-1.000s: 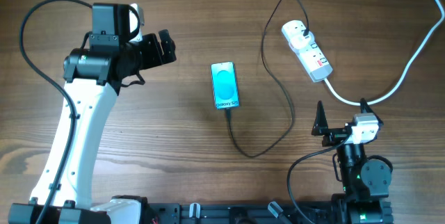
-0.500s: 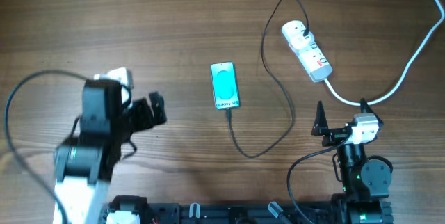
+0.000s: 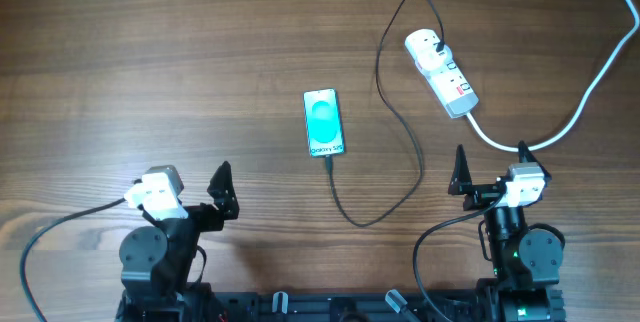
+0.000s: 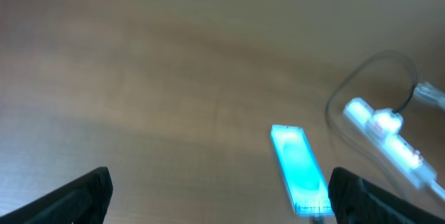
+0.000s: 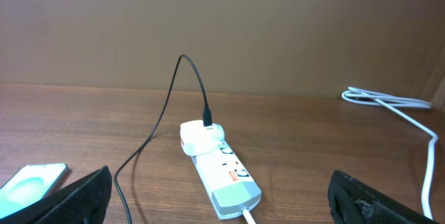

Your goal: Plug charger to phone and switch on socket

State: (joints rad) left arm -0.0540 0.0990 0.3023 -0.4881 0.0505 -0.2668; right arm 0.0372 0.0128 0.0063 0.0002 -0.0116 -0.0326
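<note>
The phone [image 3: 324, 122] lies flat mid-table, its teal screen lit. The thin black charger cable [image 3: 415, 157] meets the phone's bottom edge, loops toward the front, then runs up to a plug [image 3: 428, 44] seated in the white socket strip [image 3: 447, 77] at the back right. My left gripper [image 3: 190, 200] is open and empty at the front left, far from the phone [image 4: 299, 172]. My right gripper [image 3: 490, 167] is open and empty at the front right, short of the socket [image 5: 221, 172]. The plug [image 5: 201, 135] and cable [image 5: 167, 106] show in the right wrist view.
A thick white cord [image 3: 565, 127] runs from the socket's near end out to the back right corner; it also shows in the right wrist view [image 5: 389, 100]. Bare wooden table [image 3: 150, 82] lies to the left of the phone.
My left arm has pulled back from the left middle of the table to the front edge. The phone, cable, socket and right arm have not moved.
</note>
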